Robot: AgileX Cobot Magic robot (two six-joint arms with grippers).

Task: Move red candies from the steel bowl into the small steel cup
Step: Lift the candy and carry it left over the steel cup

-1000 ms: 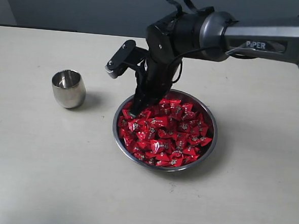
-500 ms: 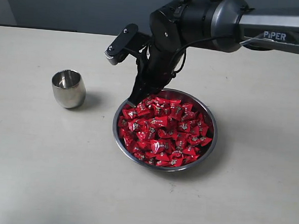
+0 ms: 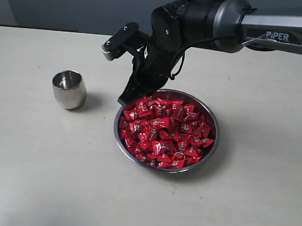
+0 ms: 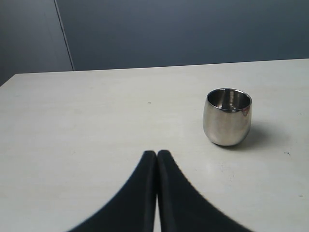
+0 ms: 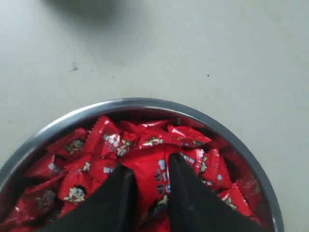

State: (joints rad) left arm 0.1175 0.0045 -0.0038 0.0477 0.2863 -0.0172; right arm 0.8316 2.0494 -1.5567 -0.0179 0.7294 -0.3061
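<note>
The steel bowl (image 3: 217,128) sits right of centre on the table, heaped with red candies (image 3: 165,129). My right gripper (image 3: 124,99) hangs just above the bowl's left rim. In the right wrist view its fingers (image 5: 190,193) are shut on one red candy (image 5: 153,175), held above the pile (image 5: 108,140) and the bowl rim (image 5: 135,102). The small steel cup (image 3: 69,89) stands upright to the left of the bowl and looks empty. My left gripper (image 4: 157,153) is shut on nothing, high over the table, with the cup (image 4: 227,116) ahead of it and to one side.
The pale table (image 3: 44,178) stretches around both vessels, with a dark wall behind it. The right arm's black wrist and camera mount (image 3: 119,39) hang over the table between cup and bowl. The left arm does not show in the exterior view.
My right gripper has lifted out of the candy pile and shifted left to the bowl's left rim, with a candy pinched in it. The cup, the bowl and the left gripper have not moved.
</note>
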